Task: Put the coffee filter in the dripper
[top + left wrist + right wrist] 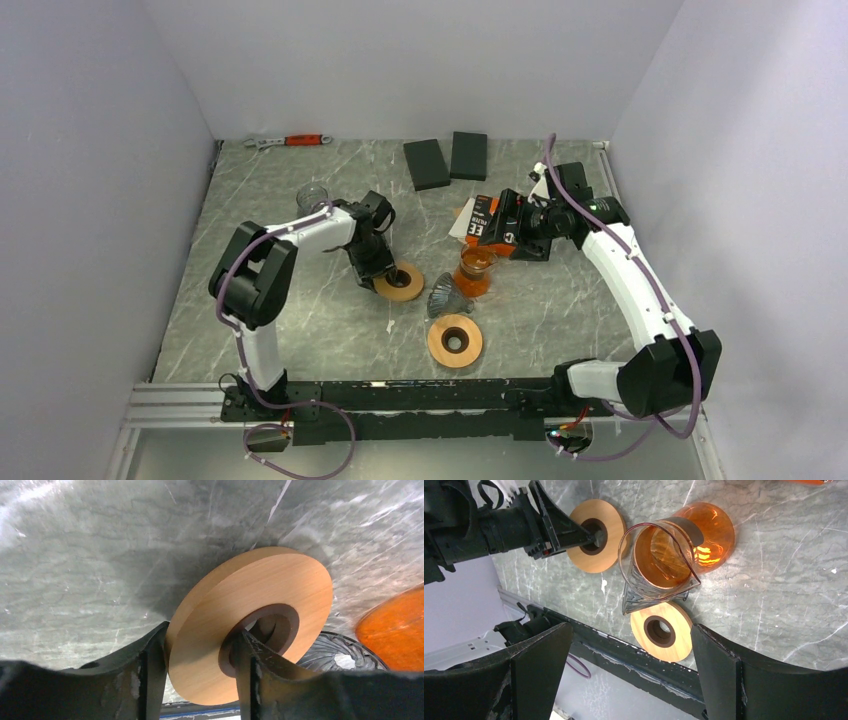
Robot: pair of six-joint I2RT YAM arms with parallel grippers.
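Near edge, centre: near wooden ring [455,340] flat on the marble table [300,330], nothing touching it. At its 11 o'clock, just beside it, the clear glass dripper [447,297] lies tipped on its side. Nothing is inside it that I can see.

At the dripper's 10 o'clock, the left wooden ring [260,590]. Left gripper [197,635] is down on it, one finger against the outer rim, the other in the centre hole. The jaws pinch the wooden band between them. In the left wrist view the ring looks tilted, but I cannot tell whether it is off the table.

At the dripper's 1 o'clock, touching or almost, the orange glass carafe [476,270] stands upright.

At the carafe's 12 o'clock, the coffee filter box [490,225], orange and white, lies on the table. The filters themselves cannot be made out, only the box.

Right gripper [629,626] is at the box's 3 o'clock side, jaws spread wide with nothing between them. Its camera looks down on the carafe, the dripper and both rings.

Further back, a clear glass [312,197] at 11 o'clock of the left ring.

Far side, two black blocks [447,160] side by side at 12 o'clock of the box. A red-handled wrench [290,141] lies at the far left edge.
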